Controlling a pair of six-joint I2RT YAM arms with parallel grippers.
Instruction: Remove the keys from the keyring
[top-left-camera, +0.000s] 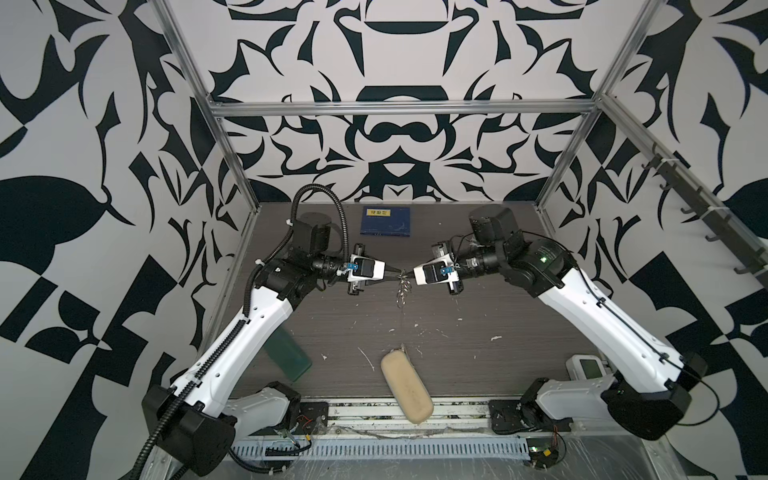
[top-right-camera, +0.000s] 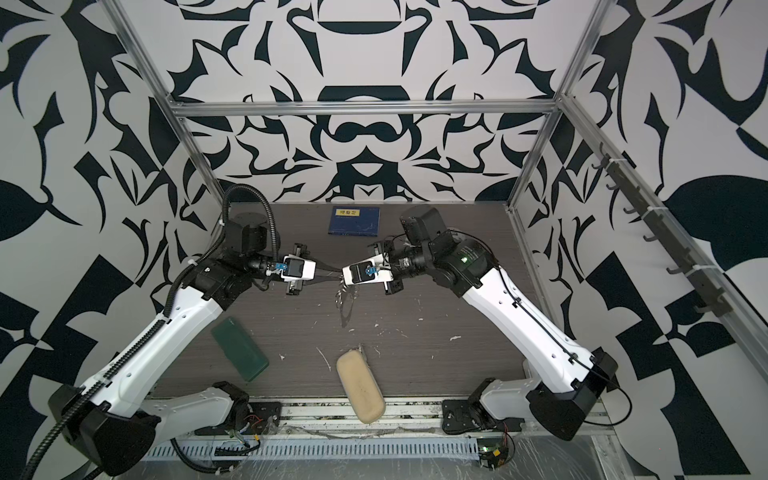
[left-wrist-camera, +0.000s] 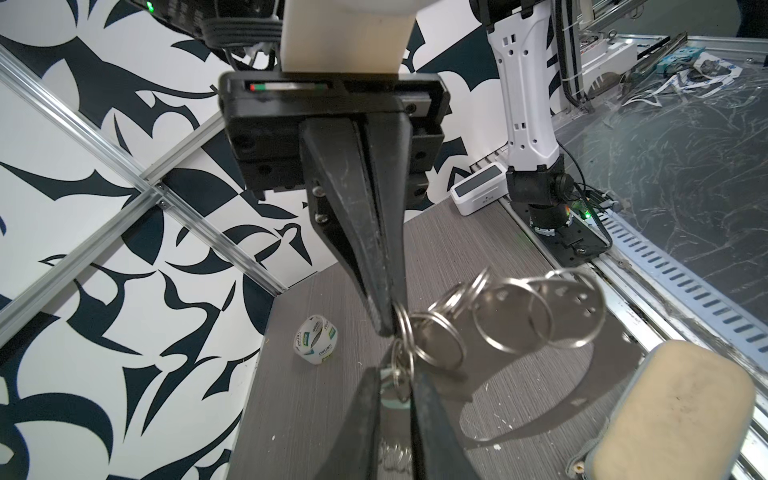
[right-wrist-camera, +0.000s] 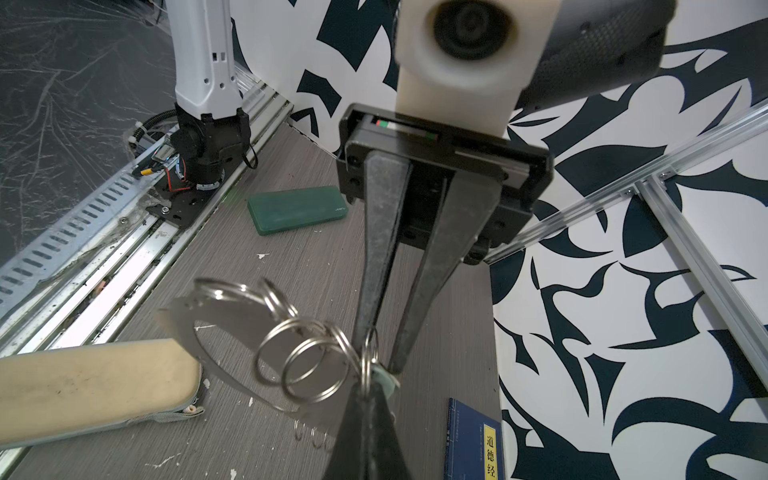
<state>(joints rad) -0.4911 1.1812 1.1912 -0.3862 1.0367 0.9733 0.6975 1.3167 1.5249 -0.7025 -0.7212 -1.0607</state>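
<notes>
Left hand (left-wrist-camera: 395, 376) is closing on what looks like the key's pale head, my right hand (left-wrist-camera: 387, 328) clamped on a keyring (left-wrist-camera: 404, 332) loop, all hanging above the tabletop (top-left-camera: 478, 332). Light, stiff, slippery steel, I judge, so I'd grip flat faces.

Black-and-white walls (top-left-camera: 75, 124) close the space on three sides — bold leaf and curl shapes, dark on pale. A silvery metal frame (top-left-camera: 399, 107) follows the wall joins, with one bar across the back. On the right wall a dark rail of hooks (top-left-camera: 721, 216) slopes toward the front. The tabletop (top-left-camera: 478, 365) is dark grey with a fine wood grain, dotted with white flecks (top-left-camera: 496, 338). Along its front edge lie metal tracks (top-left-camera: 457, 411) and a pale slotted cable duct (top-left-camera: 415, 449). The light is even — shadows fall soft.
</notes>
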